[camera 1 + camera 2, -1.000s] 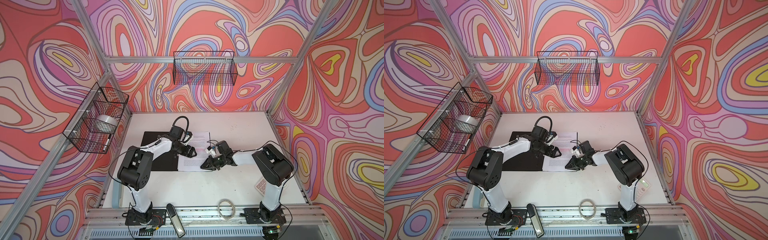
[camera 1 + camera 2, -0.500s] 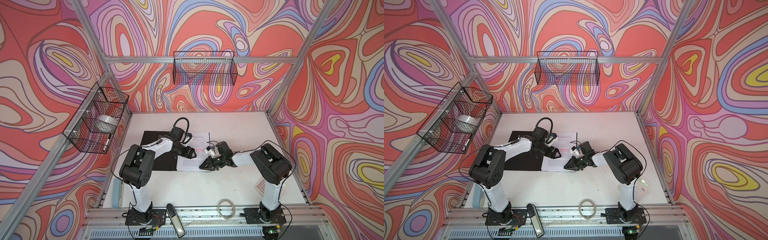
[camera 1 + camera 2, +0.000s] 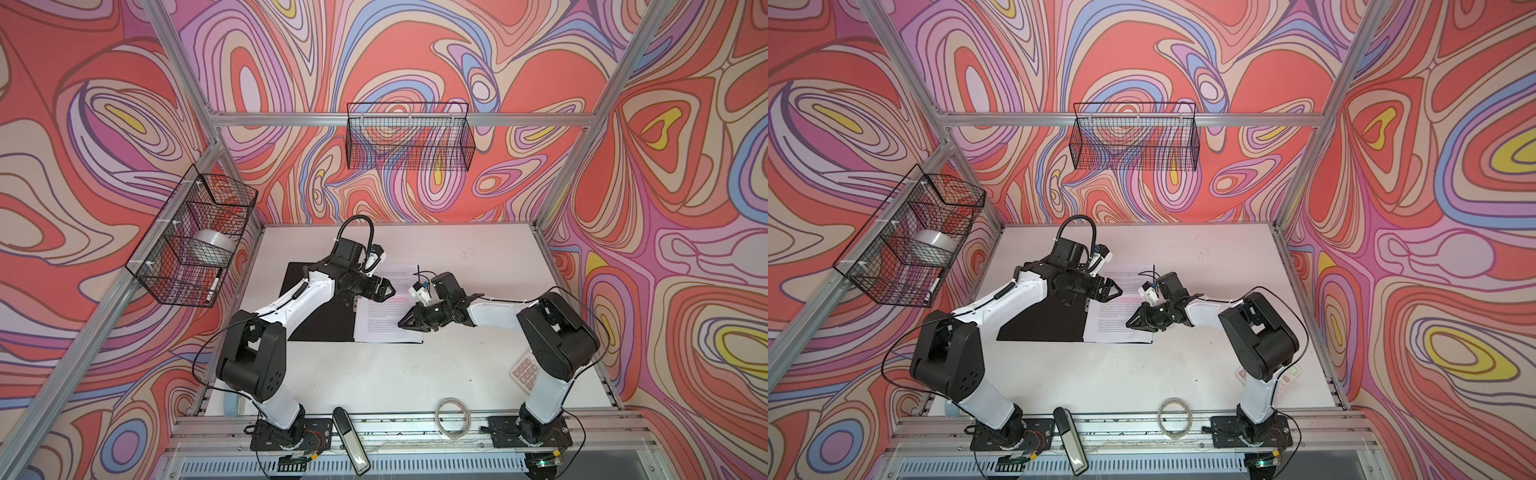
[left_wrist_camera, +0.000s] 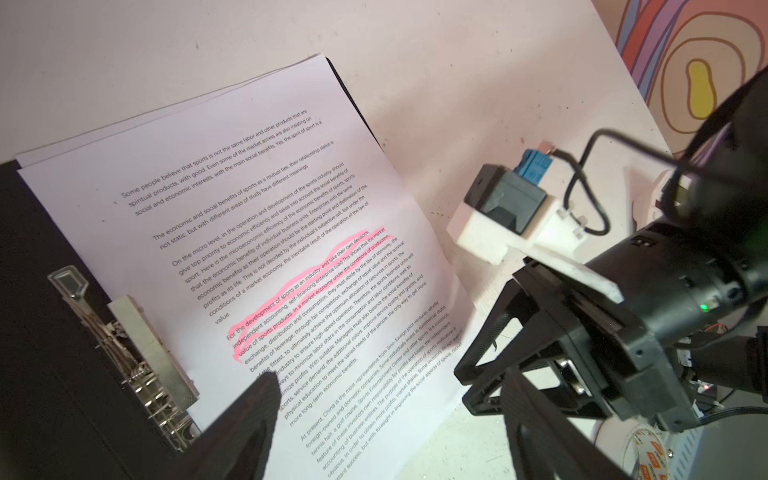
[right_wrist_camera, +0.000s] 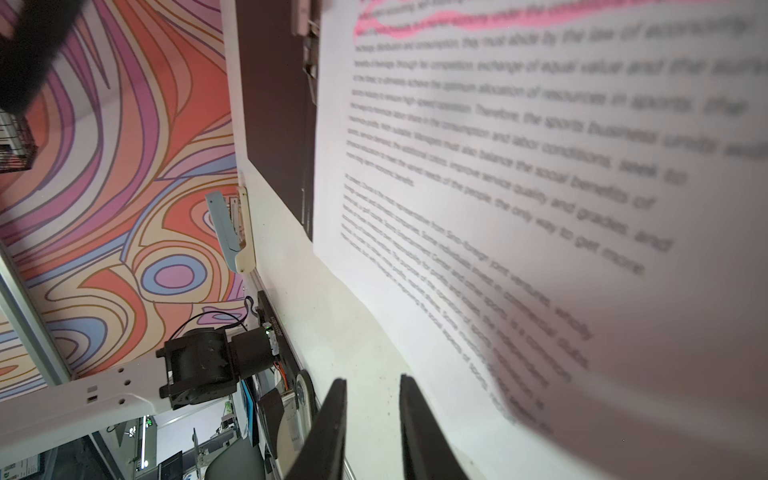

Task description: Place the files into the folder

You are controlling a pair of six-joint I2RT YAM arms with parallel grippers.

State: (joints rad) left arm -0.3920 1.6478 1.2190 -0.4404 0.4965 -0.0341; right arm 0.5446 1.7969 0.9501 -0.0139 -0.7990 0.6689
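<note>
While files (image 3: 380, 332) lie on the open folder (image 3: 322, 326), left gripper (image 3: 390, 291): jaws wide apart, empty
right gripper (image 3: 401, 323): jaws narrowly apart, empty
worktop (image 3: 374, 374): white

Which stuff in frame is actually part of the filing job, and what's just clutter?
Job: files, lying on the open folder.

Clutter: calculator, tape ring, black device on the front rail, pale stapler, back-wall basket, side-wall basket.
</note>
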